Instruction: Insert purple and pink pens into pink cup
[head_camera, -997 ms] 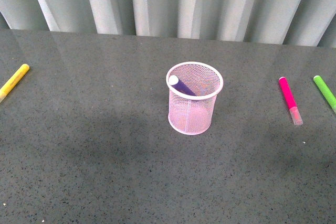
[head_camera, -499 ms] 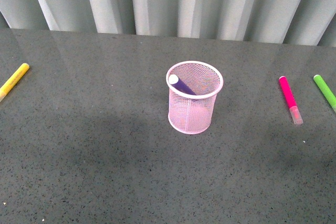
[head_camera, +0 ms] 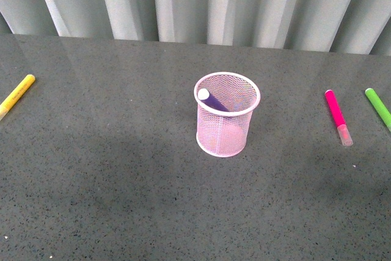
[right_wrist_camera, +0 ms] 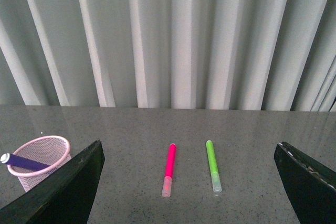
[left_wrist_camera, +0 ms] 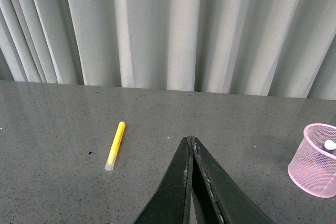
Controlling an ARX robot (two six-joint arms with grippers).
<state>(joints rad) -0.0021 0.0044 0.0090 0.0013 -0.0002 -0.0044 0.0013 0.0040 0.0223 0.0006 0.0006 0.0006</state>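
The pink mesh cup [head_camera: 225, 123] stands upright at the table's middle. The purple pen [head_camera: 211, 99] leans inside it, its end above the rim. The cup also shows in the left wrist view [left_wrist_camera: 316, 159] and the right wrist view [right_wrist_camera: 38, 161], with the purple pen [right_wrist_camera: 23, 162] in it. The pink pen [head_camera: 337, 115] lies flat on the table at the right, and also shows in the right wrist view [right_wrist_camera: 168, 169]. My left gripper [left_wrist_camera: 190, 141] is shut and empty, above the table left of the cup. My right gripper [right_wrist_camera: 189, 156] is open wide and empty, with the pink pen lying between its fingers further off.
A green marker [head_camera: 379, 107] lies right of the pink pen, also in the right wrist view [right_wrist_camera: 212, 172]. A yellow marker [head_camera: 16, 95] lies at the far left, also in the left wrist view [left_wrist_camera: 115, 145]. A grey curtain [head_camera: 195, 4] hangs behind the dark table [head_camera: 122, 181].
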